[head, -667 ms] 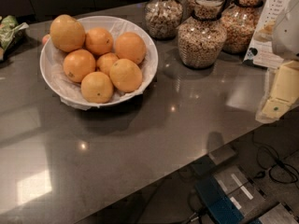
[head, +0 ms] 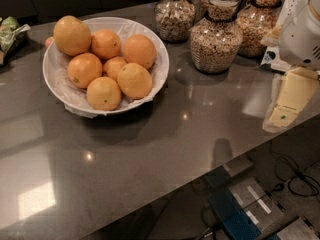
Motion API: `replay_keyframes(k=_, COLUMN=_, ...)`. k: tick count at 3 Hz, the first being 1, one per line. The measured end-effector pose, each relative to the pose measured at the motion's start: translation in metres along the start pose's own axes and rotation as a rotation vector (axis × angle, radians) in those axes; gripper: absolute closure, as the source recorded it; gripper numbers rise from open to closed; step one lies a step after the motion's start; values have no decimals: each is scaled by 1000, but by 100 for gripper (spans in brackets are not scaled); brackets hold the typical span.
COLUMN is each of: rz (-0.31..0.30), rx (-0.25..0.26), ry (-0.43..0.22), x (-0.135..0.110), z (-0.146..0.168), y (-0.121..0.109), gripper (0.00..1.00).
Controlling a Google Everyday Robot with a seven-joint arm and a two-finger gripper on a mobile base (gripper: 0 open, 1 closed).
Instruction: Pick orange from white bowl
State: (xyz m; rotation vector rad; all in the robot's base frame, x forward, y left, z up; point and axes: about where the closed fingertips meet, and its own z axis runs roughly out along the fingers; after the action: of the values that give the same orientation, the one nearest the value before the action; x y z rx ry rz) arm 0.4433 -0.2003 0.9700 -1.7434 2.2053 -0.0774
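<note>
The white bowl (head: 60, 86), wide and lined with crinkled white paper, sits on the dark countertop at the left. It holds several oranges. The orange (head: 72, 35), the largest and paler one, lies at the bowl's back left, resting against the rim. Smaller, deeper-orange ones fill the middle and front. My gripper (head: 285, 115) is at the far right edge of the view, cream-coloured below the white arm housing (head: 300, 36). It hangs over the counter's right end, far from the bowl and holding nothing that I can see.
Three glass jars of grains and nuts (head: 215, 39) stand at the back right, between the bowl and the arm. A green packet (head: 10, 34) lies at the far left. The counter's front edge runs diagonally; floor cables and boxes (head: 240, 209) lie below.
The gripper has shifted slightly to the left. The bowl and oranges have not moved.
</note>
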Motion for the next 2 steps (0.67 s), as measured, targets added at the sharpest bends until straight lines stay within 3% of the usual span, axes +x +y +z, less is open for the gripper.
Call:
replay_keyframes(k=1, rz=-49, rx=-10, ry=-21, x=-34, z=16, y=-9, gripper=0)
replay_keyframes(k=2, rz=-82, rx=-3, ry=-86, x=-67, z=24, y=-25, gripper=0)
